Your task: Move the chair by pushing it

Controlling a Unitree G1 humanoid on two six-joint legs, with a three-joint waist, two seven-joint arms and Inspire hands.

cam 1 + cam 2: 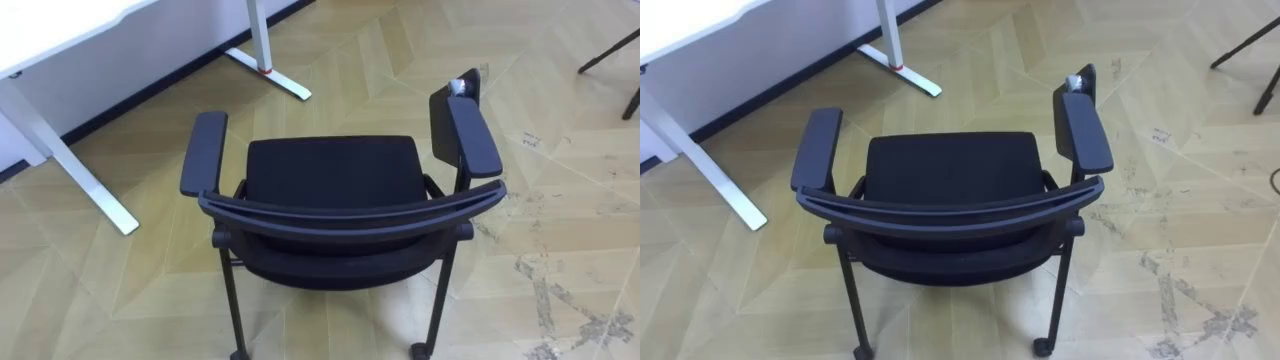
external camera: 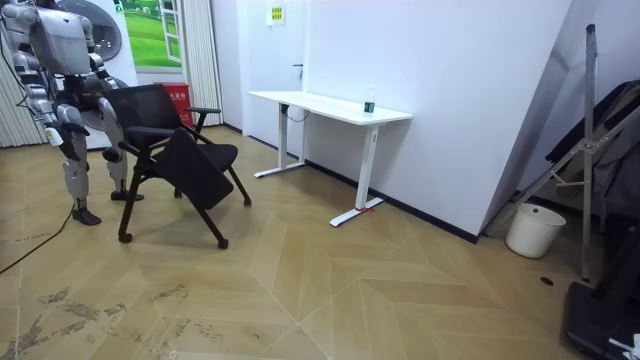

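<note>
1. A pale wooden floor (image 1: 560,200) in a herringbone pattern is seen underfoot, and scuffed marks are shown on its right side.
2. A white desk (image 1: 60,30) is placed at the far left, and its nearer foot (image 1: 120,218) is set down just left of the chair.
3. The black chair (image 1: 335,170) is found in the middle of the eye views, on the floor just in front of the robot. Its curved backrest (image 1: 350,212) is turned to the near side and its seat to the far side. Both armrests are raised, the left one (image 1: 203,150) towards the desk. A dark folded panel (image 1: 440,120) is carried upright inside the right one (image 1: 472,135).
4. In the room view the robot is seen standing upright close behind the backrest, at the room view's left. Its right arm is held down at its side and bent slightly at the elbow.
5. The right hand (image 2: 72,122) appears to be kept low by the hip and apart from the chair. How far it is open cannot be told, nor whether anything is held.
6. A white bucket (image 2: 527,230) is left by the wall, well apart at the room view's right.
7. A small bottle (image 2: 369,100) is stood on the desk top.
</note>
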